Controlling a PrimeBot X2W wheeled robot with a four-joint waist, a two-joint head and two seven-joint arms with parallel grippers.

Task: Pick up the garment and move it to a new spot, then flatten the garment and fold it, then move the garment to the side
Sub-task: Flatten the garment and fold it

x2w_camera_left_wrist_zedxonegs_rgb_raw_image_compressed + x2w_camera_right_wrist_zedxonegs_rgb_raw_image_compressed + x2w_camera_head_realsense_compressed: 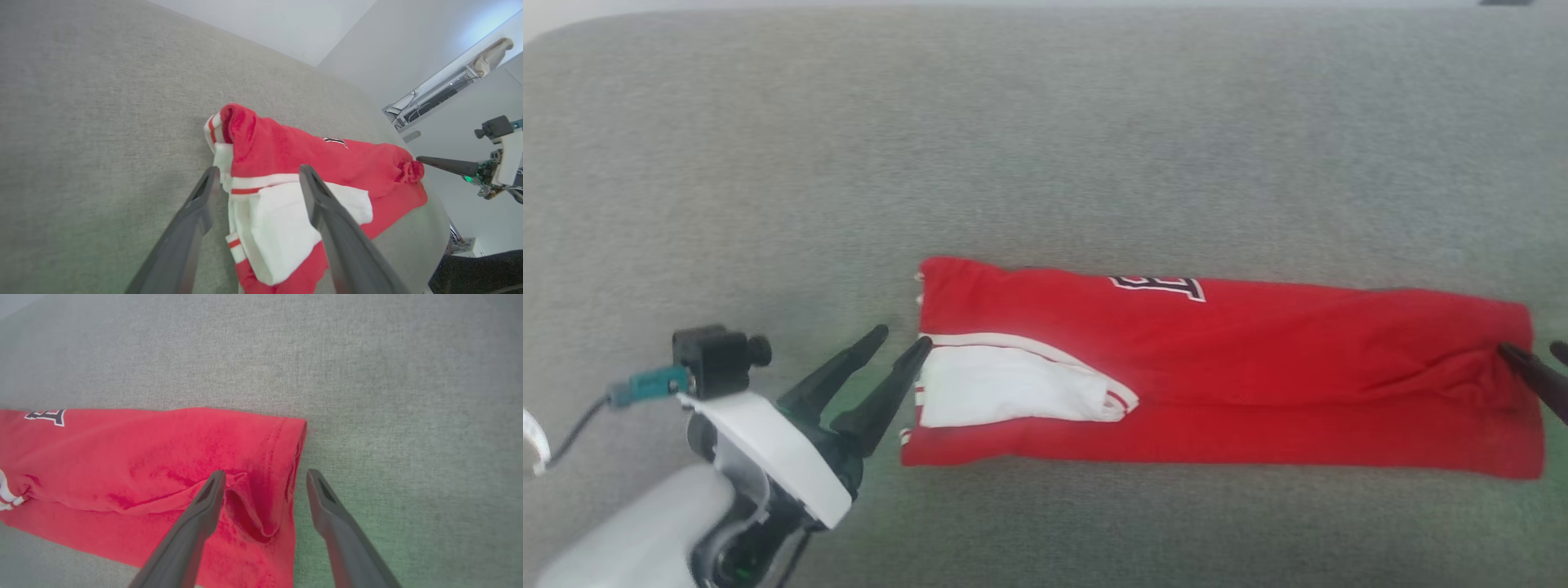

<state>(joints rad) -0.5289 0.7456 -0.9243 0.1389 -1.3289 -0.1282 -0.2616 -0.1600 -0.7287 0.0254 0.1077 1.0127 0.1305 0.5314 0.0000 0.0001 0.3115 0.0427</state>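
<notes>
A folded red shirt lies across the grey table. Left gripper and right gripper straddle its ends, fingers apart. Pinching only the top layers could undo the fold.

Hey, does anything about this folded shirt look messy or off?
Mostly tidy, but the garment bunches into a raised wrinkle at its right end, between the open fingers of the right gripper, instead of lying flat.
</notes>
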